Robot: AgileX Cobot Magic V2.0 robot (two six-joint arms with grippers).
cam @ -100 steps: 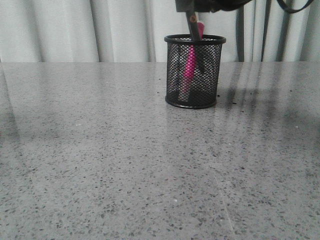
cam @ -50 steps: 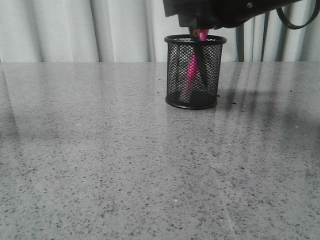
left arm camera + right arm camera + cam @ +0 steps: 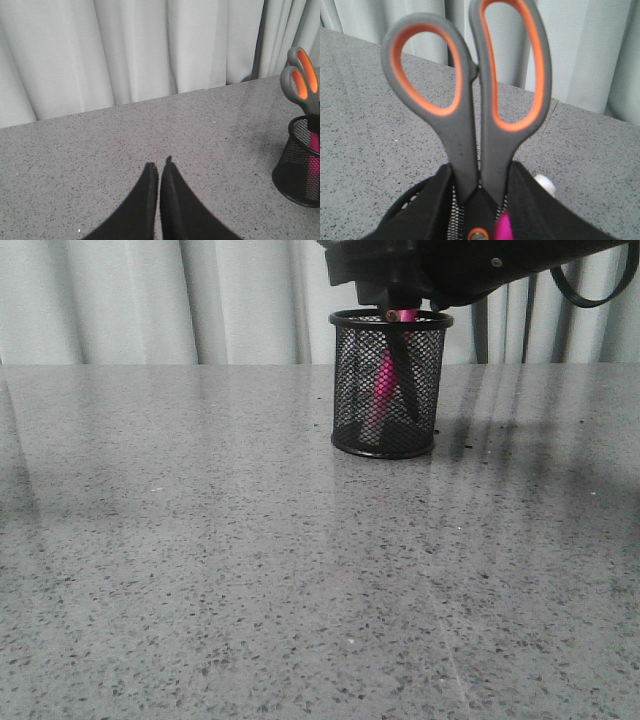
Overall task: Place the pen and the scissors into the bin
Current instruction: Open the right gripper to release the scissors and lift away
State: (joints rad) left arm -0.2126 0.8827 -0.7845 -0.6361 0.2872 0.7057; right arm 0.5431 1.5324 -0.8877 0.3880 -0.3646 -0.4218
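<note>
On my left, my left gripper (image 3: 159,172) rests pressed closed and empty over the table (image 3: 200,540). Further right, my right gripper (image 3: 481,192) is opening around the scissors (image 3: 475,100), blades down inside the bin (image 3: 390,380) beside the pen (image 3: 379,380). I should open fully only once the tips touch bottom.

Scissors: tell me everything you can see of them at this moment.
The scissors have dark grey, plastic-looking handles with orange-lined loops and an orange pivot dot. They stand blades-down in the black mesh bin, handles above its rim, blades closed and dark through the mesh beside the pink pen. The right hand is opening around them just below the loops, near the pivot.
</note>
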